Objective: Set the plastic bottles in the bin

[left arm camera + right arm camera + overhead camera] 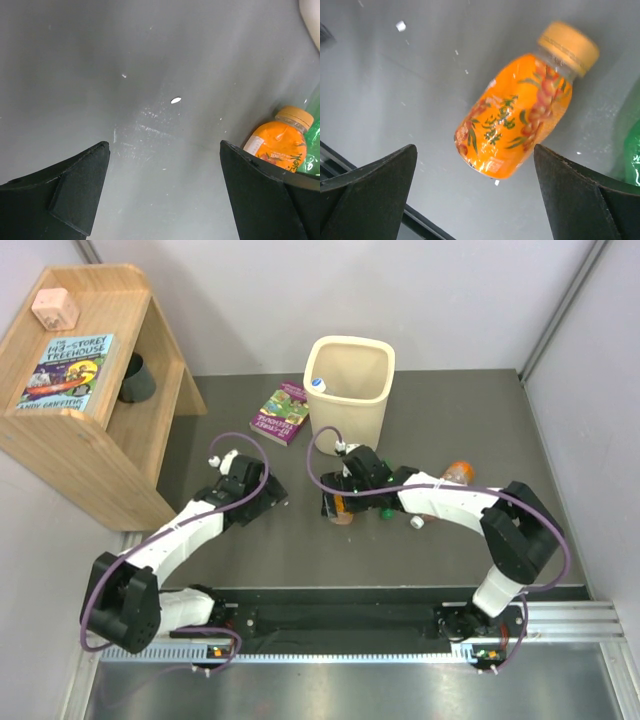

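The cream bin (352, 412) stands at the back centre, and a white-capped clear bottle (318, 384) shows inside it by the left rim. One orange bottle (515, 120) lies on the grey table, just ahead of and between my open right gripper's (475, 165) fingers; it also shows in the top view (342, 511). A green bottle (634, 150) lies beside it, mostly hidden under the right arm (385, 509). A second orange bottle (457, 473) lies further right. My left gripper (268, 498) is open and empty over bare table, left of these bottles.
A book (280, 412) lies flat left of the bin. A wooden shelf (90, 430) at the back left holds a dark cup (135, 378) and another book. Grey walls close the table's back and right side.
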Controlling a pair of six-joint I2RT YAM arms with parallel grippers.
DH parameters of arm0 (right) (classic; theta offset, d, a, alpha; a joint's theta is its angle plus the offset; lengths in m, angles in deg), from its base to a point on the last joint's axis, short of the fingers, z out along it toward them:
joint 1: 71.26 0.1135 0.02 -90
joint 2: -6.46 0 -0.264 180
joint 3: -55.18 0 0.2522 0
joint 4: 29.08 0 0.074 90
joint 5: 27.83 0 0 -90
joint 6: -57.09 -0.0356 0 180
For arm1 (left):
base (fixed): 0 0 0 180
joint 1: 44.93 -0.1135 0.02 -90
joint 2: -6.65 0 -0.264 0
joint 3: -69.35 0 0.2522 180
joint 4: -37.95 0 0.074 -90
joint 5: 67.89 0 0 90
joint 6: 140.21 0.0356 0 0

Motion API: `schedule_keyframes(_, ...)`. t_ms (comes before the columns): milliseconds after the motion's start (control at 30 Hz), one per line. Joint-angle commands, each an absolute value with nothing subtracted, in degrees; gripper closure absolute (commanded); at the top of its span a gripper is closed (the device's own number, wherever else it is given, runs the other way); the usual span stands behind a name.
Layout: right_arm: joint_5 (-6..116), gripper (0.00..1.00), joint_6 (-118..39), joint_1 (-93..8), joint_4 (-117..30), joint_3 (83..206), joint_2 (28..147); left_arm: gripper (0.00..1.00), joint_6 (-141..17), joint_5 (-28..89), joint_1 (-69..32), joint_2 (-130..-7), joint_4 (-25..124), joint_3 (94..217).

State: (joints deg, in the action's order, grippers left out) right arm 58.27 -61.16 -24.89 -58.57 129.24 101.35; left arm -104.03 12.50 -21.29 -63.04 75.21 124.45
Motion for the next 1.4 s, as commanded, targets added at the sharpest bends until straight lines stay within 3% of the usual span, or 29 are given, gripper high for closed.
schedule_keyframes(0, 60.32, 0.0, -66.65, -23.98, -56.47, 134.15, 103.57, 0.05, -103.56, 13.93, -21.64, -64.37, 72.71, 123.98)
schedule_keyframes(167, 61.99, 0.1, -68.77, -23.8, -58.83, 136.36, 112.1, 0.05, -102.94, 14.02, -21.55, -64.46, 73.24, 124.25)
schedule_keyframes(400, 66.91, 0.34, -68.94, -23.36, -59.98, 133.12, 112.19, 0.05, -101.8, 13.23, -21.55, -63.22, 73.33, 123.72)
schedule_keyframes(467, 67.53, 0.5, -68.94, -23.45, -59.46, 132.14, 111.14, 0.05, -101.54, 13.49, -21.55, -63.66, 73.24, 123.81)
schedule_keyframes(500, 67.62, 0.63, -68.68, -23.36, -59.46, 131.53, 110.88, 0.05, -101.54, 13.58, -21.55, -63.84, 73.15, 123.89)
schedule_keyframes(567, 68.05, 0.73, -68.07, -23.19, -59.46, 131.0, 109.56, 0.05, -101.19, 13.76, -21.55, -64.45, 72.98, 124.33)
schedule_keyframes(633, 69.63, 0.67, -66.84, -22.58, -59.89, 130.12, 106.5, 0.05, -100.84, 13.93, -21.55, -64.81, 72.89, 124.51)
schedule_keyframes(667, 70.94, 0.59, -66.49, -21.53, -59.55, 129.6, 104.65, 0.05, -100.75, 14.02, -21.64, -64.89, 72.71, 124.6)
schedule_keyframes(700, 72.26, 0.4, -65.87, -20.82, -59.28, 128.29, 102.54, 0.05, -100.66, 14.11, -21.64, -64.98, 72.62, 124.6)
schedule_keyframes(800, 77.8, 0.07, -64.55, -19.5, -61.29, 127.92, 94.1, 0.05, -100.22, 14.11, -21.55, -65.16, 72.36, 124.68)
schedule_keyframes(900, 83.95, 0.0, -62.01, -19.5, -68.75, 130.73, 88.74, 0.05, -100.04, 14.11, -21.64, -65.69, 72.27, 125.03)
schedule_keyframes(1067, 92.74, 0.01, -61.99, -22.56, -78.51, 132.14, 81.79, 0.05, -100.04, 15.25, -21.64, -67.44, 71.39, 125.65)
schedule_keyframes(1200, 91.09, 0.16, -72.69, -32.13, -80.9, 126.09, 75.73, 0.05, -100.39, 16.04, -21.64, -68.5, 70.96, 125.92)
schedule_keyframes(1267, 89.85, 0.18, -75.52, -36.43, -80.03, 123.19, 72.91, 0.05, -100.57, 16.48, -21.64, -69.02, 70.26, 125.83)
schedule_keyframes(1367, 97.14, 0.52, -87.38, -36.81, -86.6, 125.44, 73.16, 0.05, -100.83, 17.8, -21.55, -70.08, 69.99, 126.0)
